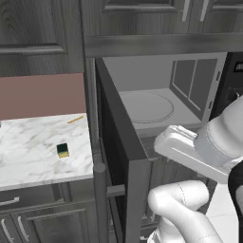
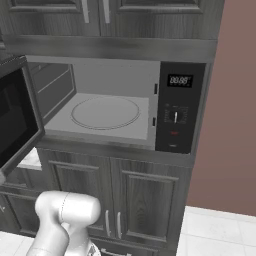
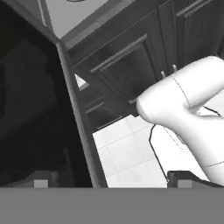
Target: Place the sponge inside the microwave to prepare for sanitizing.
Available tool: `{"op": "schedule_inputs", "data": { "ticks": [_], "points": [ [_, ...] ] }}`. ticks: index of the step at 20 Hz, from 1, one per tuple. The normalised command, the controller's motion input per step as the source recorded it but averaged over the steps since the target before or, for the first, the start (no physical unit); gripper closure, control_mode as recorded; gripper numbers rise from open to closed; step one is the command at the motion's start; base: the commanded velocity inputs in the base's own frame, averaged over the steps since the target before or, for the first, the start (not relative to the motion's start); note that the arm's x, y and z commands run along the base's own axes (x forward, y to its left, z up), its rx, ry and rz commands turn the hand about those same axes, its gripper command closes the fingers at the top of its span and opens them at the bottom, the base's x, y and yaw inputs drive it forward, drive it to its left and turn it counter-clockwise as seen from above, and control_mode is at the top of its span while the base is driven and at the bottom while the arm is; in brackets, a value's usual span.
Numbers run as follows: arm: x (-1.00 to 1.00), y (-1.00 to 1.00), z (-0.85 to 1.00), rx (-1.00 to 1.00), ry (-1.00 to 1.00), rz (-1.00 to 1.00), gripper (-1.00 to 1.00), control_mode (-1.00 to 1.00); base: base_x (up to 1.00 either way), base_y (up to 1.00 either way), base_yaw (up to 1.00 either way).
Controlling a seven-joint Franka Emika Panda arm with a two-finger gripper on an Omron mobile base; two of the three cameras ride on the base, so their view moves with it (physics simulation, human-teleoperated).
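The sponge (image 1: 62,150), a small block with a dark green top over yellow, lies on the marble counter (image 1: 33,152) left of the microwave (image 1: 142,71). The microwave stands open, showing its light grey inside and round turntable (image 2: 105,112). Its black glass door (image 1: 121,142) swings out toward me, between the sponge and the arm. In the hand view my gripper (image 3: 112,183) is open with nothing between its fingertips (image 3: 41,183). It looks down past the door (image 3: 26,109) at the cabinets below the microwave, well away from the sponge.
A thin yellow-orange stick (image 1: 75,119) lies at the back of the counter. Dark cabinet doors (image 2: 140,200) sit under the microwave, above a white tiled floor (image 3: 127,148). The control panel (image 2: 179,107) is on the oven's right, beside a pink wall (image 2: 230,125).
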Motion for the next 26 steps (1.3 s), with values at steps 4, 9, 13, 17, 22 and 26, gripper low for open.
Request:
{"op": "schedule_inputs", "data": {
  "ticks": [4, 9, 13, 17, 22, 26],
  "points": [
    [0.41, -0.47, -0.02, -0.39, -0.29, 0.45, -1.00, -1.00, 0.00, 0.00, 0.00],
    [0.49, -0.40, 0.00, -0.43, -0.10, 0.43, -1.00, -1.00, 0.00, 0.00, 0.00],
    [0.66, -0.11, -0.56, -0.29, 0.28, 0.22, -1.00, -1.00, 0.00, 0.00, 0.00],
    [0.51, -0.03, -0.45, -0.09, 0.33, 0.01, -1.00, -1.00, 0.00, 0.00, 0.00],
    [0.34, -0.11, -0.58, 0.00, 0.23, -0.04, -1.00, -1.00, 0.00, 0.00, 0.00],
    [0.11, -0.10, -0.62, -0.03, 0.01, -0.22, -1.00, -1.00, 0.00, 0.00, 0.00]
  ]
}}
